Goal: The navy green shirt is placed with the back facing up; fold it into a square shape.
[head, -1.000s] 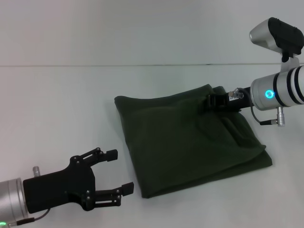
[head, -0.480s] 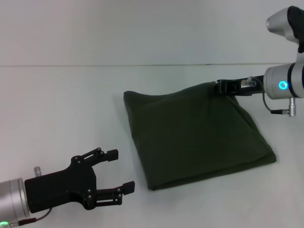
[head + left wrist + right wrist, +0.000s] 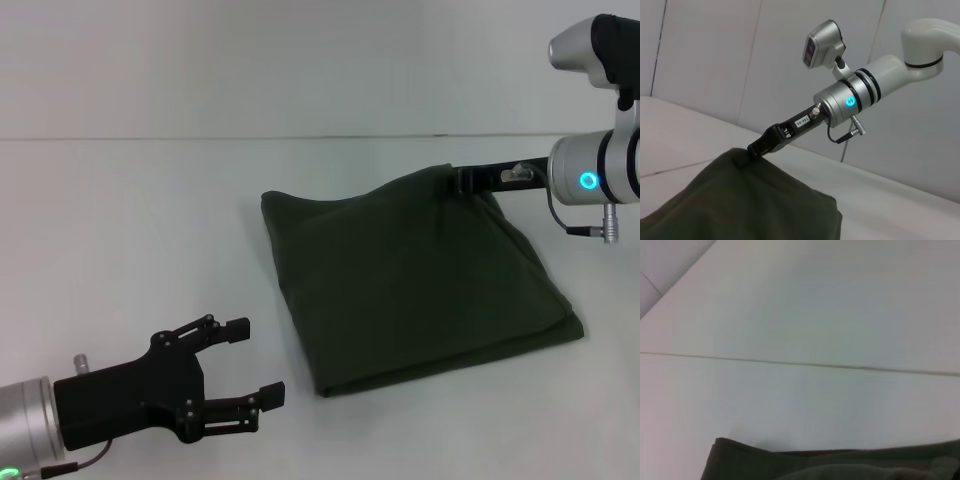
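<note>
The shirt (image 3: 415, 285) lies on the white table (image 3: 130, 220), already folded into a rough square of several layers, plain side up, with no sleeves or collar showing. Its near and left edges look fairly straight; the far right corner is lifted off the table, pinched by the right gripper (image 3: 466, 181), whose narrow fingers are closed on the cloth there. In the left wrist view the same gripper (image 3: 757, 148) is seen gripping the raised corner, the fabric peaking up to it. The left gripper (image 3: 245, 375) hovers near the table, apart from the shirt's near left corner, fingers spread wide and holding nothing. The folding itself seems largely done: what is probably left is to lay that held corner down flat, let go, and perhaps square the edges. Whether the layers underneath are evenly stacked is hard to tell from here, since only the top surface shows.
</note>
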Controlling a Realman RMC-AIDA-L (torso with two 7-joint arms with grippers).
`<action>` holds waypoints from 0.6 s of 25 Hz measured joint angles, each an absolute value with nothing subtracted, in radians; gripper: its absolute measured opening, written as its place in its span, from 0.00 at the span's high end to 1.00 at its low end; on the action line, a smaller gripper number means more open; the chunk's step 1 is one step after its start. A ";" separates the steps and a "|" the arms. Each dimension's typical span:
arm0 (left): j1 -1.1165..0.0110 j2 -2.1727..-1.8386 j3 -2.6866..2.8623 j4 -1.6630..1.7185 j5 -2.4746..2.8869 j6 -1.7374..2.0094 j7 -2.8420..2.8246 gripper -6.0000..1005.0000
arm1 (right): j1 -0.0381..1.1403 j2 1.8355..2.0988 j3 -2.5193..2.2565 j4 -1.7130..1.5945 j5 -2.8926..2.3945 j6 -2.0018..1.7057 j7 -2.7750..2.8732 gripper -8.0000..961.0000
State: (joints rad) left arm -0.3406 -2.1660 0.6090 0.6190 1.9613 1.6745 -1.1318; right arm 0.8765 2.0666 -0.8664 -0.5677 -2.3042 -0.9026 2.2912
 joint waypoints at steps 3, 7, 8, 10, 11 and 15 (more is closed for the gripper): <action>-0.342 -2.166 0.609 0.618 1.963 1.672 -1.142 0.05 | 0.876 2.076 -0.866 -0.581 -2.304 -0.901 2.247 0.93; -0.345 -2.166 0.610 0.618 1.966 1.670 -1.148 0.05 | 0.878 2.089 -0.885 -0.602 -2.304 -0.912 2.198 0.93; -0.345 -2.166 0.610 0.618 1.966 1.670 -1.148 0.05 | 0.880 2.090 -0.896 -0.604 -2.304 -0.913 2.196 0.93; -0.345 -2.166 0.609 0.618 1.967 1.670 -1.149 0.05 | 0.880 2.090 -0.915 -0.604 -2.304 -0.911 2.196 0.93; -0.345 -2.166 0.609 0.618 1.967 1.670 -1.149 0.05 | 0.880 2.090 -0.920 -0.605 -2.304 -0.909 2.195 0.93; -0.348 -2.166 0.609 0.618 1.967 1.667 -1.154 0.05 | 0.876 2.091 -0.942 -0.616 -2.304 -0.905 2.180 0.93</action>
